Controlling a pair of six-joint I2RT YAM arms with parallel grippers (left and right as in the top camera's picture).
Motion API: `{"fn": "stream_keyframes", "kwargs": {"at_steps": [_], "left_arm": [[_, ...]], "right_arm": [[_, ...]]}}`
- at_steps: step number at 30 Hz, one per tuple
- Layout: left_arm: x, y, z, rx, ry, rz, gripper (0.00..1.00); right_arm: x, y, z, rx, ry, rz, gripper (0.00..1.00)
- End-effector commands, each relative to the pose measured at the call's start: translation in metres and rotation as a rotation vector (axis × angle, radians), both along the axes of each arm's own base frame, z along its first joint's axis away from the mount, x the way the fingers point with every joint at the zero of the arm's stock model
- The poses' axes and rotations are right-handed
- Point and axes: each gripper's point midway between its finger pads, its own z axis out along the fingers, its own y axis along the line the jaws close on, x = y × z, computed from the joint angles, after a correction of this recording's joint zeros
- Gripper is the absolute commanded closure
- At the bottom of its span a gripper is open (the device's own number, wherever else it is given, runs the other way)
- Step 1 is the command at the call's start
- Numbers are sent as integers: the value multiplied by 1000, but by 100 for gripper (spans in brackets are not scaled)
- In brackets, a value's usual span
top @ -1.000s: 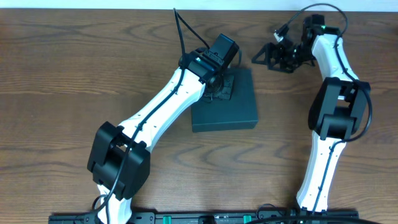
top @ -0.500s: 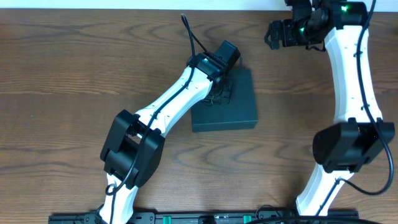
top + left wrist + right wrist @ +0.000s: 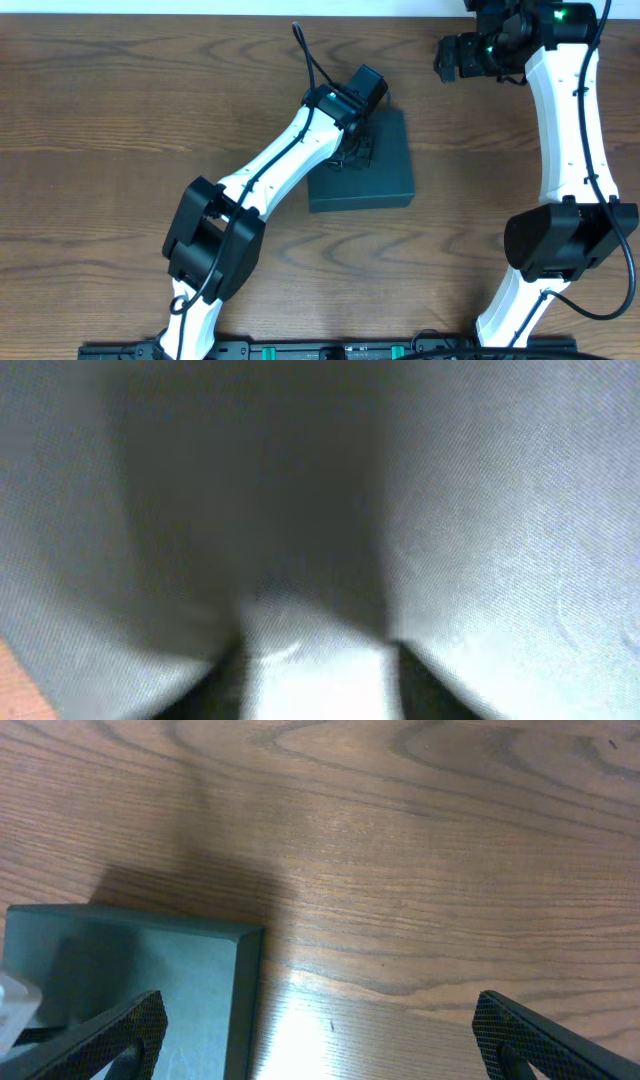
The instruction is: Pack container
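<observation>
Right gripper (image 3: 445, 60) is backing off to far edge, wide n empty; left gripper (image 3: 352, 148) is sitting on container (image 3: 385, 180), can't tell its jaws, prob finishing lid.

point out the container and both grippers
container (image 3: 382, 185), overhead view, bare part of its top face
left gripper (image 3: 352, 150), overhead view, its finger end over the container
right gripper (image 3: 318, 1008), right wrist view, midway between its open fingertips

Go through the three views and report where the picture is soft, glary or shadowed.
Overhead: sharp, evenly lit, the container crisp-edged. Left wrist: all blur, a grey-green surface too close to focus. Right wrist: wood grain sharp, a pale glare patch on the table beside the container's corner, soft shadow behind it.
</observation>
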Motion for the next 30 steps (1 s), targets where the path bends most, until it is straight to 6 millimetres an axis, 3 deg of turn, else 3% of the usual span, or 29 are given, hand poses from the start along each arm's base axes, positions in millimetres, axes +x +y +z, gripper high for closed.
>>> {"fn": "stream_keyframes", "kwargs": {"at_steps": [1,2,6,13,16,22,30], "left_arm": [[2,16,5,27,-14,30,15],[5,17,12,15,-31,35,1],[21,35,47,-12,-121,69,1],[55,117,122,43,-353,265,1],[61,144,144,34,-404,329,2],[66,173,157,32,-429,397,1],[66,177,157,35,-426,404,1]], "right_arm": [[-2,-2,14,-1,-30,-19,1],[-2,-2,14,-1,-30,-19,1],[-2,-2,14,-1,-31,-18,1],[-2,-2,14,-1,-31,-18,1],[-2,-2,14,-1,-31,-18,1],[-2,-2,14,-1,-31,-18,1],[-2,-2,14,-2,-30,-19,1]]}}
